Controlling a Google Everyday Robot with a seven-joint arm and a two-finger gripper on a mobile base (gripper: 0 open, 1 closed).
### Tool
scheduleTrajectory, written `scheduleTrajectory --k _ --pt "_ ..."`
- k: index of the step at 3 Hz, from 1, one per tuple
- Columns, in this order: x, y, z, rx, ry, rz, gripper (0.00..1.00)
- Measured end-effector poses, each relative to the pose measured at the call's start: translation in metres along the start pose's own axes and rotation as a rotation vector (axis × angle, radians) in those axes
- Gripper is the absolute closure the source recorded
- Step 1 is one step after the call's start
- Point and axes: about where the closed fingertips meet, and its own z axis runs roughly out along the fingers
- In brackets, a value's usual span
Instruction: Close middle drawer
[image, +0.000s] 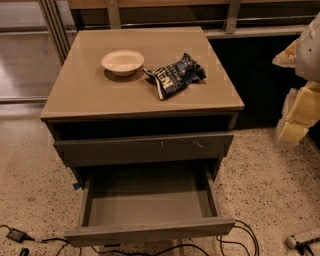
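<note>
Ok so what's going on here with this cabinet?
The middle drawer is pulled far out, with nothing visible inside, and nothing is touching it. The robot's gripper is off to the right of the cabinet, apart from it, so the closing push has not begun. The scratched drawer above sits slightly out. A bowl and a snack bag sit on top.

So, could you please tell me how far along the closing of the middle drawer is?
Done: nothing yet; the middle drawer stands pulled far out of the cabinet, grey interior exposed. In hand: the gripper hangs at the right edge of the view, apart from the drawer. Left: reach the drawer's plain front and push it fully in.
</note>
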Motion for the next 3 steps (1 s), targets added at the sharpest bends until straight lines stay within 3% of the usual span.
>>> scheduleTrajectory --k 1,2,3 --pt "0.000 0.001 0.002 0.001 -0.010 0.003 0.00" --pt "0.004 0.023 0.033 0.004 -0.189 0.048 0.03" --pt "0.015 0.059 0.086 -0.030 -0.335 0.120 0.26"
